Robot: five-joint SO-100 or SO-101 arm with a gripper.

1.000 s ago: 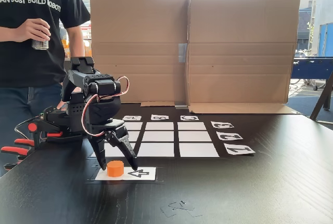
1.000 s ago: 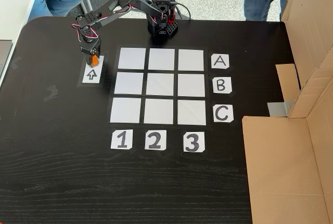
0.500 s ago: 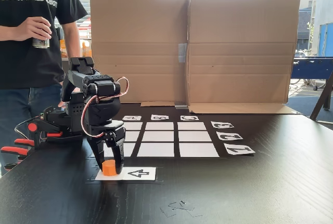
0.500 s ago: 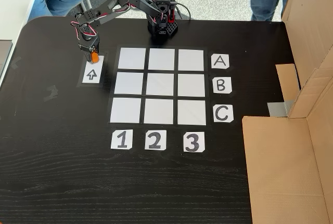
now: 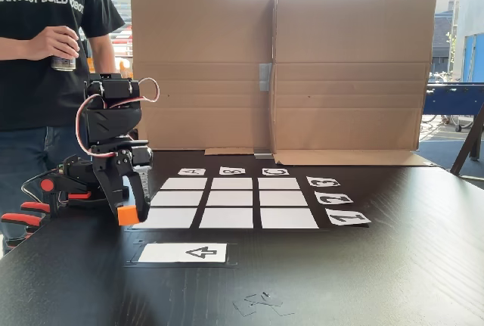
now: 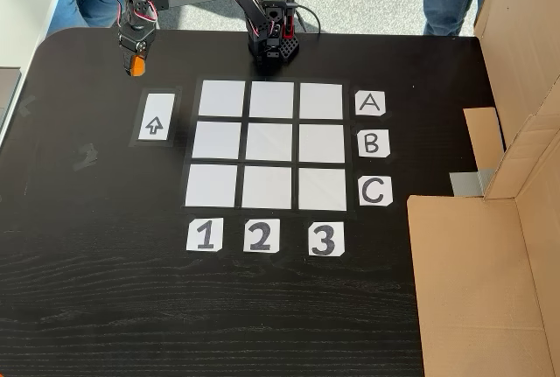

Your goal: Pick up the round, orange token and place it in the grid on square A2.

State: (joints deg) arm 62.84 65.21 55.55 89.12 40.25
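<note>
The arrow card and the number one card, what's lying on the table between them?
Nothing. In the fixed view from above, bare black table runs from the arrow card to the number one card.

One orange token is showing. Nine white squares are making up the grid, three by three. Three letter cards are sitting at its 3 o'clock side and three number cards at 6 o'clock. One arrow card is lying at 9 o'clock.
</note>
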